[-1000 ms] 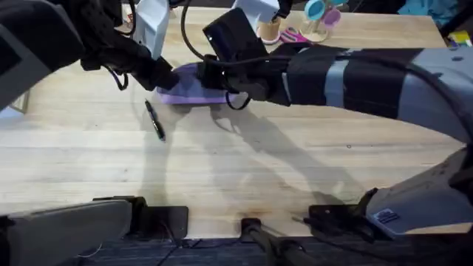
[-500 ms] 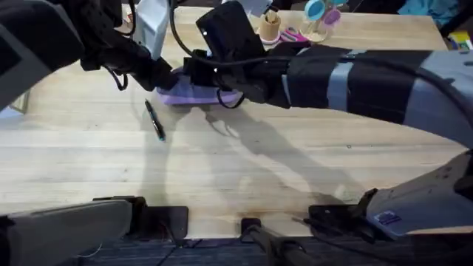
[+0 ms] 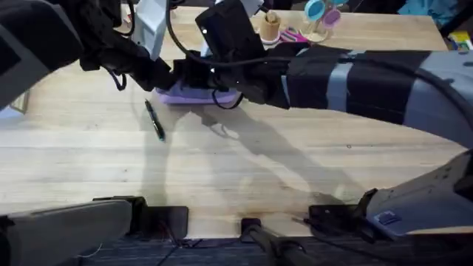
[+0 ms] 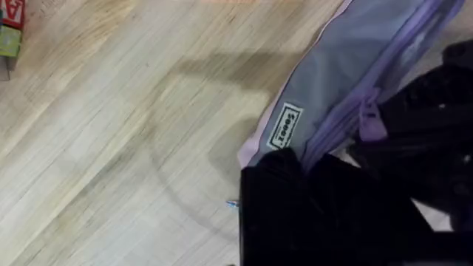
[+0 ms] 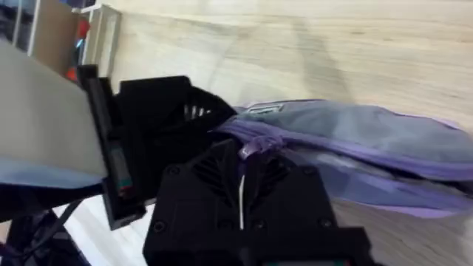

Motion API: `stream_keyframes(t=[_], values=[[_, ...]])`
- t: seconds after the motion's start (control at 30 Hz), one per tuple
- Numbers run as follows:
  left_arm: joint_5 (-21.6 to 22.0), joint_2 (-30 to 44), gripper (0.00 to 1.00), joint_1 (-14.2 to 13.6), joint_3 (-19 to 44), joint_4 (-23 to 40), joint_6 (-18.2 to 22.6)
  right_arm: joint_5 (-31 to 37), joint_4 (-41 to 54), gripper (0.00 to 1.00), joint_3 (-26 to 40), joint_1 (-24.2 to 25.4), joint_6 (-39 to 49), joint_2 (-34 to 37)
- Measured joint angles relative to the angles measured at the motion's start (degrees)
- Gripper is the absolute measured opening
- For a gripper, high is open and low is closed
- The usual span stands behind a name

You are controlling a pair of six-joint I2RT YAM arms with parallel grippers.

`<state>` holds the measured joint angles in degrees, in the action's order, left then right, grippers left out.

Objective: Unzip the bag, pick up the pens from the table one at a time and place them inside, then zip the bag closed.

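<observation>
The lavender bag (image 3: 199, 94) with its grey side panel (image 4: 347, 66) lies at the back of the table (image 3: 295, 155). My left gripper (image 3: 161, 76) is shut on the bag's left end, next to the label (image 4: 287, 127). Reaching across from the right, my right gripper (image 3: 194, 76) is shut on the purple zipper pull (image 5: 250, 148), close beside the left gripper. The pull (image 4: 369, 122) also appears in the left wrist view, against the right gripper's black fingers. One black pen (image 3: 154, 120) lies on the wood just in front of the bag's left end.
A small wooden cup (image 3: 270, 28), coloured-handled scissors (image 3: 295, 35) and a teal and pink stand (image 3: 319, 13) sit at the back edge behind the bag. Coloured blocks (image 4: 9, 29) lie off to the bag's side. Bare wood spreads in front of the pen.
My right gripper has slid leftwards along the bag with the zipper pull, ending close to the left gripper. The left gripper and the pen have stayed put.
</observation>
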<state>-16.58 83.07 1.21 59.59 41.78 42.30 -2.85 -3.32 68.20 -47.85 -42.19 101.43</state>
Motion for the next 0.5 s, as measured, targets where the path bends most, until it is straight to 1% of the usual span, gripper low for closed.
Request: stream_keyframes(t=[0.37,0.4,0.47,0.5], values=[[0.1,0.0,0.041,0.0,0.0,0.0,0.2,-0.2,-1.5,0.036,0.0,-0.4,0.2,0.2],[0.1,0.0,0.041,0.0,0.0,0.0,0.3,-0.1,-1.6,0.098,0.0,-0.4,0.4,0.2],[-0.5,-0.1,0.042,0.3,0.0,0.3,0.5,0.5,-1.0,0.301,0.0,-0.1,1.0,0.2],[-0.8,-0.1,0.042,0.5,0.0,0.4,0.6,0.7,-0.8,0.364,0.0,0.1,1.7,0.2]])
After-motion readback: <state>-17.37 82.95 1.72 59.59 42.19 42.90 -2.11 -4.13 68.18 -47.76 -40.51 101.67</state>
